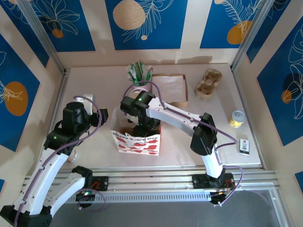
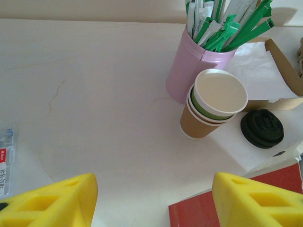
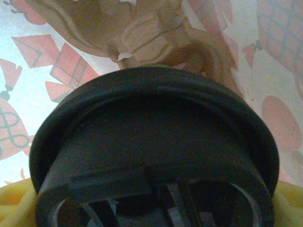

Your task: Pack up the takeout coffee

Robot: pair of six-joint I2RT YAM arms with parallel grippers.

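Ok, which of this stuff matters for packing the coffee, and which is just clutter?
Job: takeout coffee, held in the right fingers; gift bag.
Clutter: stacked cups, loose black lid, pink stick holder, open box, pulp tray, yellow can.

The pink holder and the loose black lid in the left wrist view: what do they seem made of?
The pink holder looks like smooth plastic or painted metal, with a soft sheen; I cannot tell which. The loose black lid looks like matte moulded plastic, given its raised ridges.
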